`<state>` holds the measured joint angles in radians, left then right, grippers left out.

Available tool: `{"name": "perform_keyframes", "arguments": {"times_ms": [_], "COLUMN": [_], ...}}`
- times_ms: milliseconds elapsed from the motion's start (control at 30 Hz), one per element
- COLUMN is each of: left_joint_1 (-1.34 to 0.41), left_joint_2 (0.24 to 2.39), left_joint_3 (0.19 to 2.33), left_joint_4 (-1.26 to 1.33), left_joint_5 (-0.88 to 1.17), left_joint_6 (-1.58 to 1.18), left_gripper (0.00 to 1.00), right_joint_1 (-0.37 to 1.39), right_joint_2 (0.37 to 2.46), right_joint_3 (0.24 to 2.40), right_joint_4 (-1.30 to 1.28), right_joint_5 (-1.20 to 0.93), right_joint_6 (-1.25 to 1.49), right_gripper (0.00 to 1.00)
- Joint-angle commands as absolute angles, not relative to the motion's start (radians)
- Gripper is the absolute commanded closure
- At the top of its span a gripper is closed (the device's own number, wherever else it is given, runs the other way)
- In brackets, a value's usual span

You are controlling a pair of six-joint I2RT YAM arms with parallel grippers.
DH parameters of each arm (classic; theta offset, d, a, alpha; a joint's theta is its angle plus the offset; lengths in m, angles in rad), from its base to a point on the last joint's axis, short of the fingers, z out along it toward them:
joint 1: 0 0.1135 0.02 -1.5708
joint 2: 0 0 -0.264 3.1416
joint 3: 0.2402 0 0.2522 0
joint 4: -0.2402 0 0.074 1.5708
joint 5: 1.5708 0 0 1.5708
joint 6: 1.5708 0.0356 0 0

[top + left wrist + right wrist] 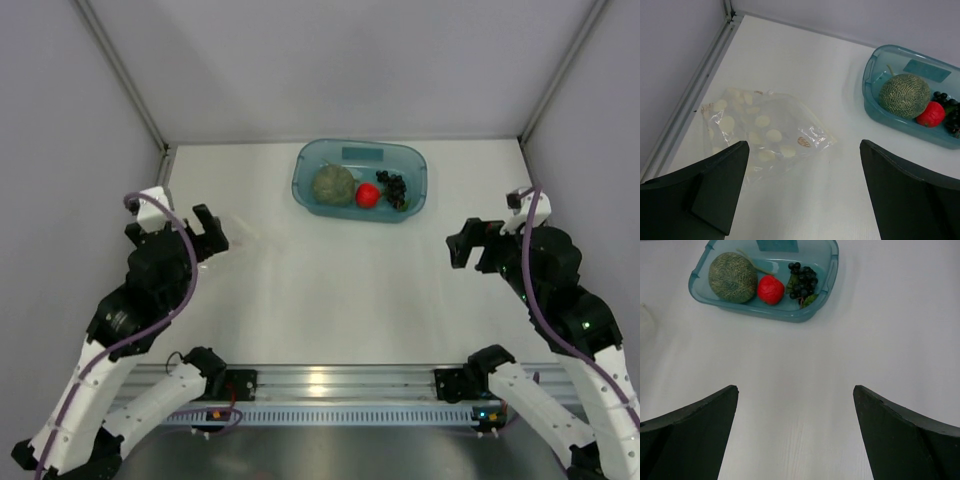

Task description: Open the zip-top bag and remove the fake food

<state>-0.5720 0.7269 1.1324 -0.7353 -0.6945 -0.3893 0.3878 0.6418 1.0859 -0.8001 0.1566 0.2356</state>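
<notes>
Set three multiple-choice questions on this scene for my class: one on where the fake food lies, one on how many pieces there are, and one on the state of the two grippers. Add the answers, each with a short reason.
1. Relative to the teal tray, the fake food lies: A beside it; B inside it; C beneath it.
2. The pieces of food number: A one; B two; C three.
3. The left gripper and the right gripper are: A both open and empty; B both shut; C one open, one shut.

Answers:
1. B: every piece sits within the tray's walls.
2. C: there is a green ball, a red fruit and a grape bunch.
3. A: each wrist view shows the fingers wide apart with nothing between them, and the zip-top bag lies loose on the table.
</notes>
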Motion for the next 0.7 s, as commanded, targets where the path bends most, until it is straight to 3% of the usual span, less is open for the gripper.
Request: {"name": "perform_keyframes", "arguments": {"times_ms": [0,333,667], "left_joint_1": [-0.574,-0.574,-0.575], "left_joint_2": [0.634,0.433,0.376], "left_joint_3": [1.114,1.114,1.068], "left_joint_4": [-0.770,-0.879,-0.931], "left_joint_5": [-0.675,-0.660,-0.661], "left_joint_6": [-0.302,-0.248,-0.253], "left_gripper": [0.02,0.02,0.02], "right_joint_1": [0.376,0.377,0.377], "right_joint_2": [0.588,0.447,0.440], "right_joint_3": [1.062,0.971,0.973], "right_joint_4": [-0.819,-0.824,-0.845], "right_joint_5": [0.248,0.382,0.390], "right_joint_6": [0.212,0.163,0.152], "right_gripper": [0.01,0.01,0.01]}}
